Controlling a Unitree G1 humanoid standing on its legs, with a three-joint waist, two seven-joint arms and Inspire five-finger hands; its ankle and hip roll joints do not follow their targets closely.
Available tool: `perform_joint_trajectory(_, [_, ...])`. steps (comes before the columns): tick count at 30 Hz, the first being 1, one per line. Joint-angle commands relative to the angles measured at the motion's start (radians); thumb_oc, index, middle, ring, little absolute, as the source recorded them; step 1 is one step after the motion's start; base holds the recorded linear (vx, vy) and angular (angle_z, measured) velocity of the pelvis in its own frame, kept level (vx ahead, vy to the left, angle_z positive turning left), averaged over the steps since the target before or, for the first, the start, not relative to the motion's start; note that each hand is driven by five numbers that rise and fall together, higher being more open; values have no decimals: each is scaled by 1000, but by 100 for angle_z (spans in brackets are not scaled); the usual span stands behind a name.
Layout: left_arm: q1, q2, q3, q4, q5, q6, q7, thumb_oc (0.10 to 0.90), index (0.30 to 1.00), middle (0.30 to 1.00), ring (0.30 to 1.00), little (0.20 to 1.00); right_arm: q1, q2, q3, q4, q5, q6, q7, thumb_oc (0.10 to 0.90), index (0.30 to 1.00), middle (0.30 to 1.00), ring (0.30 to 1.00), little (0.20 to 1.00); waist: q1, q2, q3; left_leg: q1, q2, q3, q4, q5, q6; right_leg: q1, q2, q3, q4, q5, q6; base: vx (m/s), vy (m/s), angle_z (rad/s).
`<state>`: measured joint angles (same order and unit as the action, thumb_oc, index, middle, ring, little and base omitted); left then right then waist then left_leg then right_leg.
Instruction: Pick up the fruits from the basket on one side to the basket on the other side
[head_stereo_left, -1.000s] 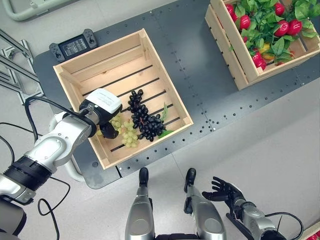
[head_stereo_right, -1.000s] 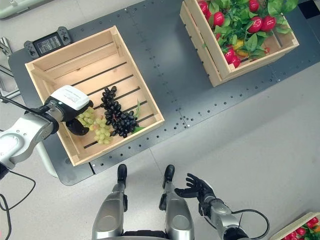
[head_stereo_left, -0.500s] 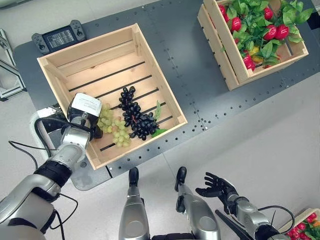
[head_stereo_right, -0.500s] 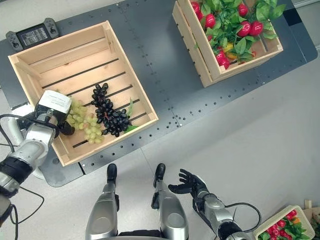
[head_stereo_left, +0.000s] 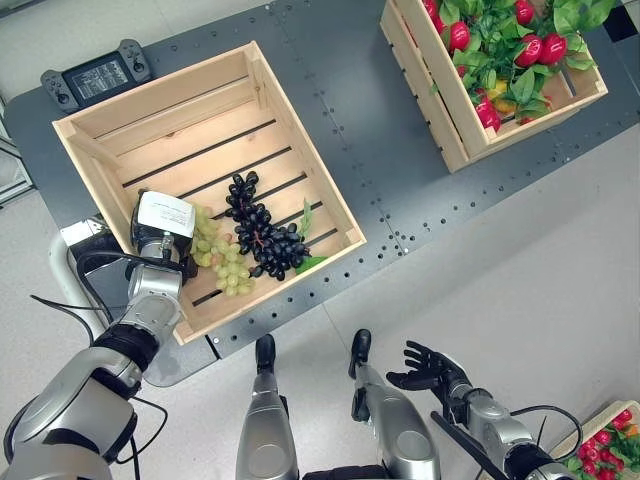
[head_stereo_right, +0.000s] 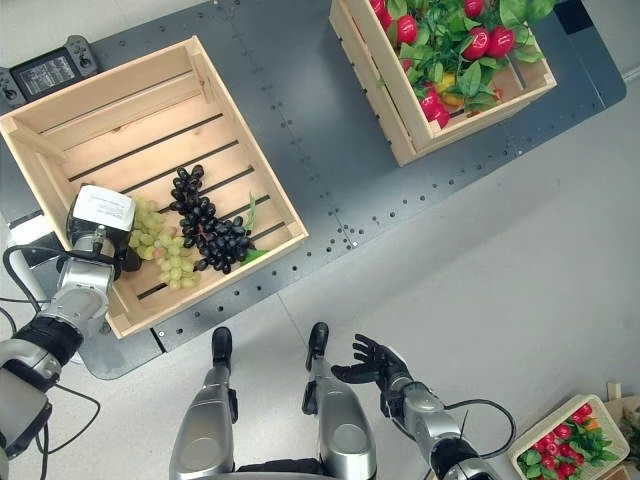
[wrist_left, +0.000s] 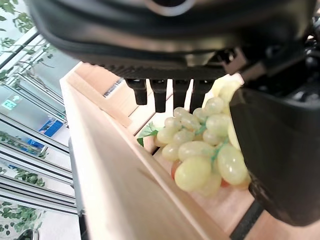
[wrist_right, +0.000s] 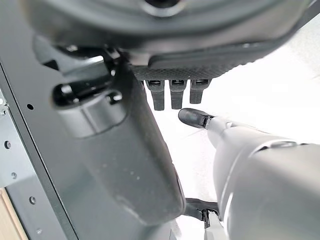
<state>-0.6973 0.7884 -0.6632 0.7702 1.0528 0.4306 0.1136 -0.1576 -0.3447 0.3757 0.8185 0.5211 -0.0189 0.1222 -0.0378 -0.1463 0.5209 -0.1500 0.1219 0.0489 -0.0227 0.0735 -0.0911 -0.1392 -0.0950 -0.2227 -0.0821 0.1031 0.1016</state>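
No text, label, number or sign can be read anywhere. The handheld controller (head_stereo_left: 96, 76) at the crate's eleven o'clock has a lit screen, but its contents are too small to make out. The white cover on the left hand (head_stereo_left: 164, 214) carries faint print that is also illegible.

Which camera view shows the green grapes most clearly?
The left wrist view: the green grapes sit close up, beside the left hand, inside the wooden crate. The two eye views show them small, between that hand and the black grapes.
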Motion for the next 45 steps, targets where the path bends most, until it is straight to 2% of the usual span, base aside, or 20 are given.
perform_joint_trajectory(1, [-57, -25, 8, 126, -45, 47, 67, 800, 900, 900, 900, 900, -19, -67, 39, -28, 18, -7, -14, 800, 900, 900, 900, 900, -6, -12, -3, -68, -42, 53, 138, -84, 31, -104, 4, 74, 163, -43, 32, 0, 0, 0])
perform_joint_trajectory(5, [-76, -68, 4, 232, -123, 79, 175, 800, 900, 900, 900, 900, -33, -61, 56, -15, 22, -13, -16, 800, 900, 900, 900, 900, -11, -25, -3, -73, -39, 59, 141, -83, 32, -110, 7, 77, 162, -40, 31, 0, 0, 0])
perform_joint_trajectory(6, [-77, -76, 10, 250, -139, 87, 195, 624, 636, 636, 636, 636, -36, -61, 58, -13, 25, -13, -16, 800, 900, 900, 900, 900, -12, -27, -3, -75, -39, 59, 143, -82, 31, -111, 8, 79, 162, -39, 31, -17, 13, -5])
perform_joint_trajectory(7, [-74, -89, 18, 284, -185, 91, 261, 400, 300, 300, 300, 300, -41, -61, 65, -12, 28, -13, -17, 800, 900, 900, 900, 900, -14, -30, -3, -80, -39, 59, 147, -82, 31, -115, 9, 82, 164, -40, 30, -15, 14, -6])
perform_joint_trajectory(11, [-61, -114, 36, 328, -250, 75, 357, 400, 300, 300, 300, 300, -48, -57, 75, -19, 34, -6, -27, 800, 900, 900, 900, 900, -14, -36, -2, -88, -38, 56, 158, -83, 30, -120, 10, 84, 169, -41, 27, -8, 3, -5])
perform_joint_trajectory(15, [-43, -137, 48, 355, -273, 45, 399, 400, 300, 300, 300, 300, -48, -53, 80, -7, 36, -18, -21, 800, 900, 900, 900, 900, -13, -37, -4, -86, -39, 56, 152, -80, 31, -120, 11, 84, 171, -41, 25, 0, 5, -2])
perform_joint_trajectory(19, [-23, -146, 56, 354, -298, -6, 467, 400, 300, 300, 300, 300, -42, -54, 81, -17, 25, -14, -25, 800, 900, 900, 900, 900, -16, -31, -11, -76, -42, 57, 142, -79, 31, -114, 8, 88, 166, -43, 25, 0, 0, 0])
perform_joint_trajectory(23, [-14, -140, 64, 332, -310, -80, 520, 400, 300, 300, 300, 300, -28, -64, 70, -29, 18, -12, -24, 800, 900, 900, 900, 900, -18, -20, -20, -67, -45, 58, 136, -81, 30, -109, 5, 89, 166, -48, 25, 0, 0, 0])
perform_joint_trajectory(25, [-6, -134, 68, 318, -304, -138, 548, 400, 300, 300, 300, 300, -21, -66, 60, -30, 7, -8, -18, 800, 900, 900, 900, 900, -17, -12, -27, -58, -49, 58, 132, -83, 32, -101, 2, 89, 165, -51, 25, 0, 0, 0])
perform_joint_trajectory(30, [39, -121, 98, 248, -312, -236, 663, 400, 300, 300, 300, 300, 13, -65, 40, -28, -19, -7, -13, 800, 900, 900, 900, 900, -10, 20, -57, -22, -60, 55, 110, -86, 33, -67, -10, 83, 151, -60, 25, 38, 7, -1])
perform_joint_trajectory(37, [201, -102, 265, 61, -347, -350, 895, 400, 300, 300, 300, 300, 107, -58, -20, -51, -53, -18, -20, 800, 900, 900, 900, 900, 7, 78, -130, 59, -75, 44, 45, -79, 29, 15, -25, 62, 109, -71, 25, 68, 4, 1])
perform_joint_trajectory(40, [299, -126, 351, -43, -328, -358, 979, 400, 300, 300, 300, 300, 150, -44, -55, -57, -56, -26, -30, 800, 900, 900, 900, 900, 20, 97, -167, 85, -79, 30, 30, -79, 29, 44, -29, 47, 103, -78, 24, 67, -36, 7])
perform_joint_trajectory(45, [435, -149, 450, -199, -304, -369, 1063, 400, 300, 300, 300, 300, 208, -20, -97, -65, -74, -13, -56, 800, 900, 900, 900, 900, 39, 111, -229, 134, -82, 14, -3, -81, 26, 99, -33, 27, 84, -89, 20, 70, -36, 14])
